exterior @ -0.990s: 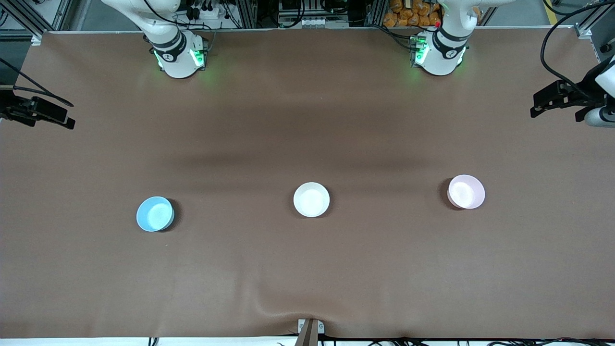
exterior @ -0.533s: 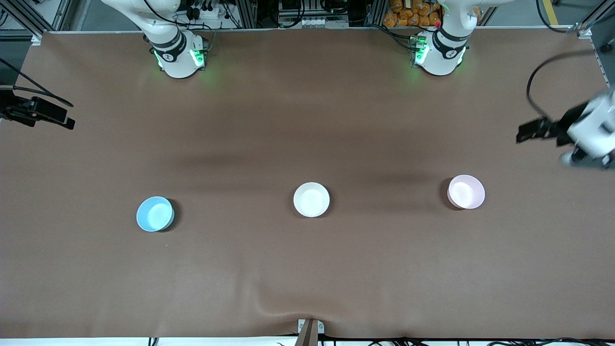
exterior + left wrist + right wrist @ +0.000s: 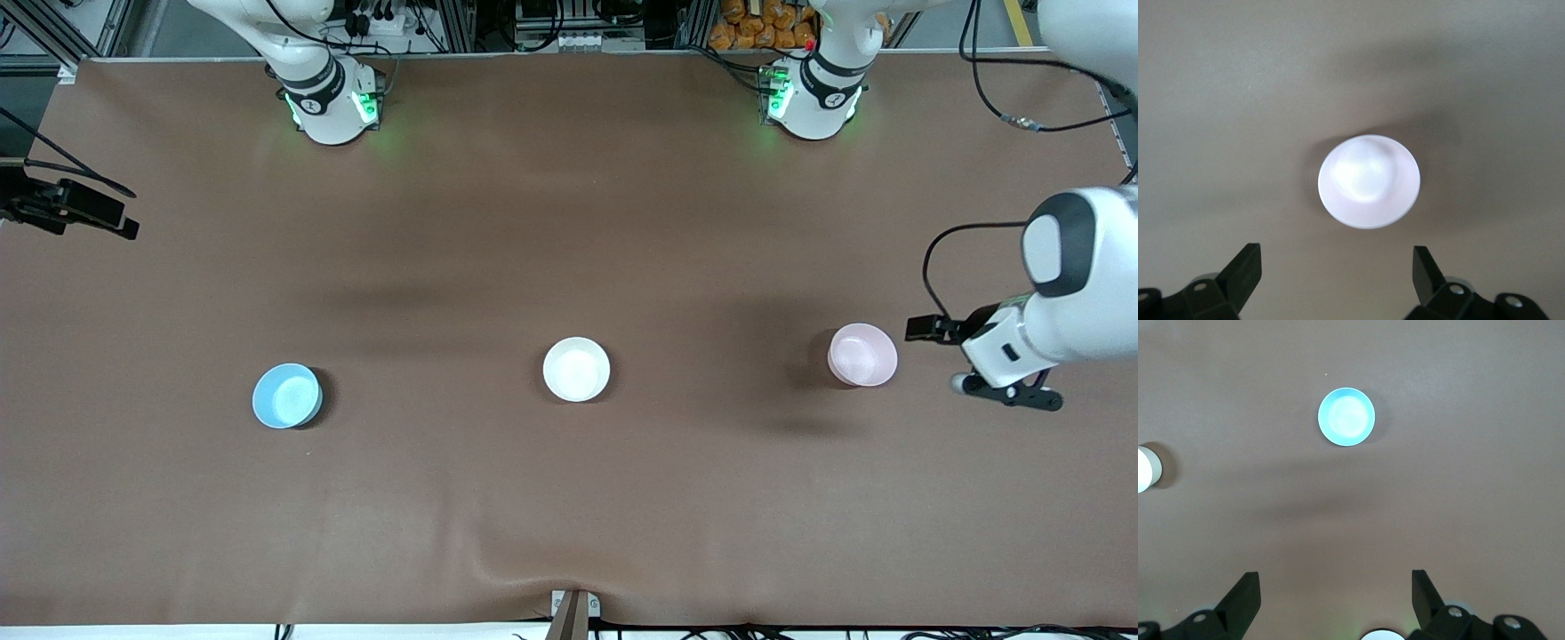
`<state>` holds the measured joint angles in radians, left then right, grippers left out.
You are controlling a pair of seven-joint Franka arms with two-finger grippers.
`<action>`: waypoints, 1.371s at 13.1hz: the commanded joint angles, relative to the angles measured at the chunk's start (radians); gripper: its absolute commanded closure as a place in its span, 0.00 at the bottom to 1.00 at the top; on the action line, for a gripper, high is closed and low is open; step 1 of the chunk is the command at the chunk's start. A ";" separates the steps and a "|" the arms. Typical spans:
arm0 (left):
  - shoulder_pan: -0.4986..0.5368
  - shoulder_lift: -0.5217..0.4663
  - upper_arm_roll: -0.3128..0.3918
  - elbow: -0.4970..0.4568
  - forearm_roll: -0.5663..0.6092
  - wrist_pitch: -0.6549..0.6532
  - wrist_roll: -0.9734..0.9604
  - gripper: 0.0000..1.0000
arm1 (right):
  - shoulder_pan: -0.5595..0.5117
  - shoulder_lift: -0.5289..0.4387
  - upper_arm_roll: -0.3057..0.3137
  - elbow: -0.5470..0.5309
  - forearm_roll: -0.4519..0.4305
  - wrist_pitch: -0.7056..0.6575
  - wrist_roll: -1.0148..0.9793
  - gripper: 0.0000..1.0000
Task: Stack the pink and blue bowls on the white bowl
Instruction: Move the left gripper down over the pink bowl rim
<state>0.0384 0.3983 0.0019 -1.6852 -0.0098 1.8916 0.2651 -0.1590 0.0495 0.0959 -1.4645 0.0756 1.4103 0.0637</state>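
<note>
The white bowl (image 3: pixel 576 369) sits upright on the brown tabletop (image 3: pixel 569 498), and I place everything else by it. The pink bowl (image 3: pixel 862 355) stands well apart from it toward my left arm's end of the tabletop, a touch farther from the front camera than the white bowl. The blue bowl (image 3: pixel 286 396) stands well apart toward my right arm's end, a little nearer to the front camera than the white bowl. All three are upright, separate and empty; nothing is stacked on the white bowl yet.

My left tool (image 3: pixel 978 360) hangs over the tabletop just beside the pink bowl, on the side away from the white bowl, not touching it. In the left wrist view the pink bowl (image 3: pixel 1369 181) lies ahead of the tool (image 3: pixel 1337 270), centred between its two fingers (image 3: pixel 1245 267). The fingers are spread wide apart, though less wide than the bowl, and hold nothing.

My right tool (image 3: pixel 76 209) waits at the edge of the tabletop at my right arm's end, well apart from the white bowl and farther from the front camera than the blue bowl. In the right wrist view its fingers (image 3: pixel 1245 590) are likewise spread wide and empty, with the blue bowl (image 3: pixel 1346 417) well ahead of the tool (image 3: pixel 1335 590).
</note>
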 commanded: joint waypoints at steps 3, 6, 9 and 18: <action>0.023 0.074 -0.011 -0.072 0.002 0.159 0.033 0.00 | -0.007 -0.005 0.002 -0.004 0.013 0.004 -0.012 0.00; 0.020 0.108 -0.011 -0.097 0.002 0.213 0.029 0.04 | -0.007 -0.005 0.002 -0.005 0.013 0.004 -0.010 0.00; 0.028 0.132 -0.011 -0.097 0.013 0.228 0.036 0.17 | -0.007 -0.003 0.002 -0.004 0.013 0.004 -0.012 0.00; 0.049 0.148 -0.011 -0.169 0.014 0.339 0.103 0.72 | -0.007 -0.002 0.002 -0.003 0.013 0.006 -0.010 0.00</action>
<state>0.0875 0.5573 -0.0039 -1.8333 -0.0098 2.2075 0.3616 -0.1592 0.0495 0.0955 -1.4647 0.0757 1.4103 0.0637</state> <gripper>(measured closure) 0.524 0.000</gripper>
